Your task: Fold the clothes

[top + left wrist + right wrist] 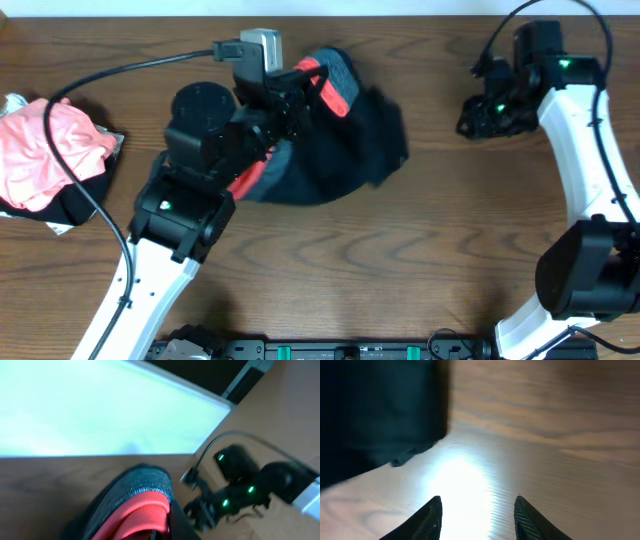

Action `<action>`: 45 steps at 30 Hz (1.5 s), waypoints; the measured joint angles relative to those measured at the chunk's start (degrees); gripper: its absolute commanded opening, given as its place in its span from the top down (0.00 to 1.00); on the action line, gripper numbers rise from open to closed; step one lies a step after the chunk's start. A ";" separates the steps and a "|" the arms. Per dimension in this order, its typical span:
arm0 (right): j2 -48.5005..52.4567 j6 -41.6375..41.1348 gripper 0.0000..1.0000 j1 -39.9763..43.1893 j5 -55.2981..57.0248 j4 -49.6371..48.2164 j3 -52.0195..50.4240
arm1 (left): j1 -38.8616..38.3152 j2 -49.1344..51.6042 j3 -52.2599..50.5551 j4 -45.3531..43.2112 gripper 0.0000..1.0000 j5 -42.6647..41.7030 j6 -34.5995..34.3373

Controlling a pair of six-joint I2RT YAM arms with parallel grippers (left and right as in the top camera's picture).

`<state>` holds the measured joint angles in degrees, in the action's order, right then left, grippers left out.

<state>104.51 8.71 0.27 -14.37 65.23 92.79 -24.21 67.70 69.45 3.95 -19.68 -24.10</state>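
Pinching the dark garment (350, 150) above the table (400, 260) by its red edge with the left gripper (305, 85); hovering beside it with the right gripper (478, 499), 2 fingers (432, 515) wide apart, holding nothing; 1 pink pile (45, 145) far left.

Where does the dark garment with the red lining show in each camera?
Overhead: dark garment top centre.
Left wrist: dark garment bottom centre, grey and red fold.
Right wrist: dark garment upper left.
Shared landmark: the wooden table.
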 measured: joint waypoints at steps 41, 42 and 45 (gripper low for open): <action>-0.02 -13.99 0.46 -27.58 9.55 -27.82 -16.52 | 0.00 0.98 15.98 -2.71 0.94 9.86 7.37; -0.02 -14.29 0.46 -27.58 9.57 -28.22 -16.52 | 0.00 0.98 16.55 -2.75 0.94 10.03 7.56; -0.02 -15.13 0.45 -27.58 9.79 -29.59 -16.52 | 0.00 0.98 17.22 -2.80 0.94 10.40 7.69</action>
<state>104.49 -6.42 -27.31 -4.58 35.64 76.27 -24.21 68.69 86.67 1.15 -9.28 -16.40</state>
